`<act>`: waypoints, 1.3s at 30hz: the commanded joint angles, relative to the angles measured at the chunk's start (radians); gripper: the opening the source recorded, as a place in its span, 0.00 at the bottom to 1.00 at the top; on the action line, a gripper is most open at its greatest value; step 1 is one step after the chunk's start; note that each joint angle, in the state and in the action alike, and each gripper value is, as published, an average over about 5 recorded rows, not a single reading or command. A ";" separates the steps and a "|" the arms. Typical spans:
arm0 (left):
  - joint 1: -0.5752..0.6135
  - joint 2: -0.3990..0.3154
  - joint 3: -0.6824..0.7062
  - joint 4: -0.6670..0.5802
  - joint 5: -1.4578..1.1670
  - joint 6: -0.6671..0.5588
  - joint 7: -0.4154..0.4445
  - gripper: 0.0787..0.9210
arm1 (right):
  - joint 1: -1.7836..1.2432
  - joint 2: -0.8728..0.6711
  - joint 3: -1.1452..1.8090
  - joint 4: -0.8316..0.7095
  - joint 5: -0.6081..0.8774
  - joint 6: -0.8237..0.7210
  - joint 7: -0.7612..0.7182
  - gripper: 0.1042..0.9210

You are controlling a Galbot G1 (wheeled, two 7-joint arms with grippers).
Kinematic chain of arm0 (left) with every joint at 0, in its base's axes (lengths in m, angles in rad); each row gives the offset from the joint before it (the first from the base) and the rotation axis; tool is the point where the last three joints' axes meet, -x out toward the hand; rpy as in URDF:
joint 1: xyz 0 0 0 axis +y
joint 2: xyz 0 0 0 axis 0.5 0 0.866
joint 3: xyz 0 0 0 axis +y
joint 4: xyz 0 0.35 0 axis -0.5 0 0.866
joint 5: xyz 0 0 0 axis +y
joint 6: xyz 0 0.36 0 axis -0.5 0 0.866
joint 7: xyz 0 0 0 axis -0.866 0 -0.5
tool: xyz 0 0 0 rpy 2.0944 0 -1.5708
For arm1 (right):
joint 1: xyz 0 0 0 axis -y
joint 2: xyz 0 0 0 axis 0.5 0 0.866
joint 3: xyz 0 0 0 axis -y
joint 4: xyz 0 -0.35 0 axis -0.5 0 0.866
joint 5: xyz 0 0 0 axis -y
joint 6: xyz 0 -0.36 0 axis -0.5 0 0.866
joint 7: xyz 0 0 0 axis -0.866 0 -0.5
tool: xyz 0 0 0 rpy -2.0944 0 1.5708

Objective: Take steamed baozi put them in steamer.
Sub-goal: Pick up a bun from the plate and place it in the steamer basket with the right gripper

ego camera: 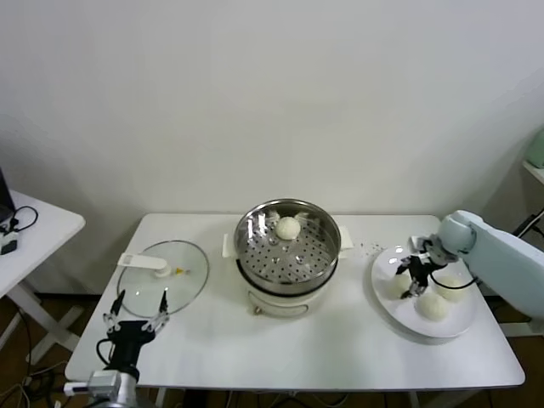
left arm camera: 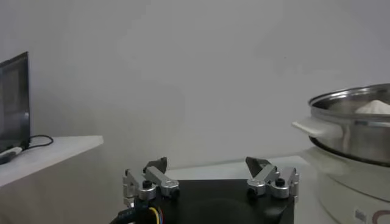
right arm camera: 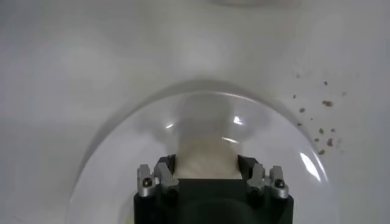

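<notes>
The steamer (ego camera: 293,259) stands at the table's centre with one baozi (ego camera: 288,228) on its perforated tray; steamer (left arm camera: 353,122) and bun (left arm camera: 375,108) also show in the left wrist view. My right gripper (ego camera: 416,281) is low over the white plate (ego camera: 387,304) at the right, shut on a baozi (ego camera: 399,285). In the right wrist view the gripper (right arm camera: 206,162) has its fingers pressed on both sides of that bun (right arm camera: 206,151) above the plate (right arm camera: 122,158). Two more baozi (ego camera: 433,307) (ego camera: 454,285) lie on the plate. My left gripper (ego camera: 136,319) (left arm camera: 207,167) is open and empty at the front left.
A flat glass lid (ego camera: 163,274) lies left of the steamer, just beyond my left gripper. Dark crumbs (ego camera: 370,248) (right arm camera: 323,122) dot the table between steamer and plate. A white side table (ego camera: 34,221) with cables stands at far left.
</notes>
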 commanded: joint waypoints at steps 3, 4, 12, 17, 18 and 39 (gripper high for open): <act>0.000 -0.001 0.008 -0.007 -0.001 -0.001 0.001 0.88 | 0.433 0.025 -0.354 0.015 0.321 -0.028 -0.011 0.70; -0.001 -0.001 0.008 -0.009 -0.001 0.000 0.001 0.88 | 0.481 0.036 -0.390 0.016 0.359 -0.032 -0.014 0.70; -0.002 0.000 0.017 -0.017 -0.002 -0.002 0.002 0.88 | 0.722 0.171 -0.586 0.034 0.563 -0.061 -0.031 0.70; -0.002 -0.008 0.032 -0.015 0.006 -0.006 0.003 0.88 | 0.741 0.279 -0.605 0.031 0.622 -0.087 -0.023 0.70; -0.002 -0.009 0.032 -0.016 0.006 -0.007 0.003 0.88 | 0.738 0.304 -0.603 0.030 0.634 -0.094 -0.019 0.70; 0.030 0.012 -0.014 -0.031 -0.030 -0.022 0.004 0.88 | 0.504 0.681 -0.489 -0.094 0.628 -0.154 0.036 0.70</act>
